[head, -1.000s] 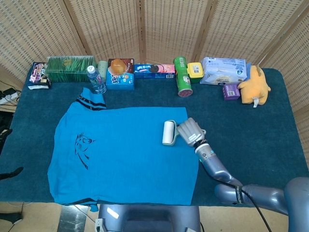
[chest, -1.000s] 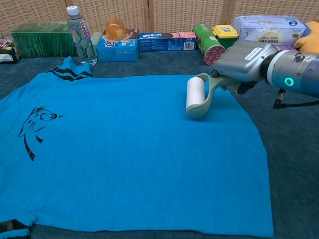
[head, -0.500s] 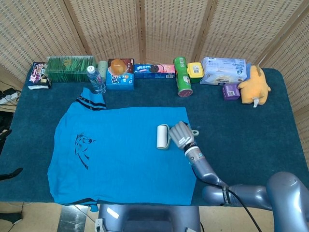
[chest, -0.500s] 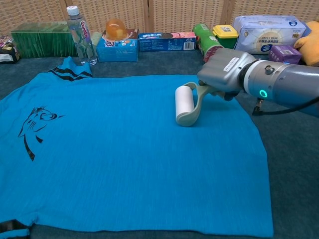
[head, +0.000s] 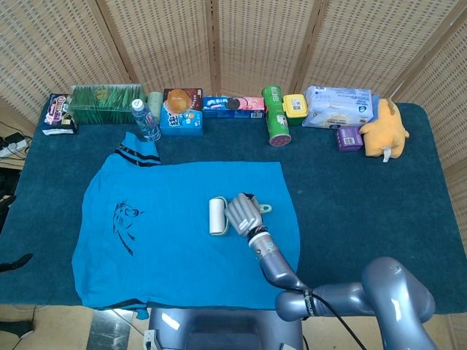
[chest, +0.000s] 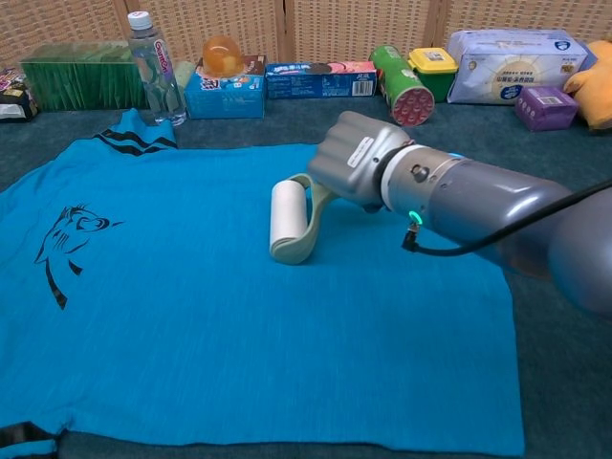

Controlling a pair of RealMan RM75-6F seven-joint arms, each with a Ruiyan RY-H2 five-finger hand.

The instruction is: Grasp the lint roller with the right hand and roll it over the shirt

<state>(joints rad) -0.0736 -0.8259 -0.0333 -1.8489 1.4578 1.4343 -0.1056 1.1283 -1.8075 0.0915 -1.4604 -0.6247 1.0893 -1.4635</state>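
Observation:
A blue shirt with a dark print lies flat on the dark table. My right hand grips the handle of a white lint roller, whose roll rests on the shirt's middle, right of centre. The roller's pale frame curves under the roll towards the hand. My left hand shows only at the head view's left edge.
Along the table's back edge stand a water bottle, a green grass box, snack boxes, a green can, a tissue pack, a purple box and a yellow plush toy.
My right hand has drawn the lint roller leftward and nearer across the shirt, from its right side to near the middle.

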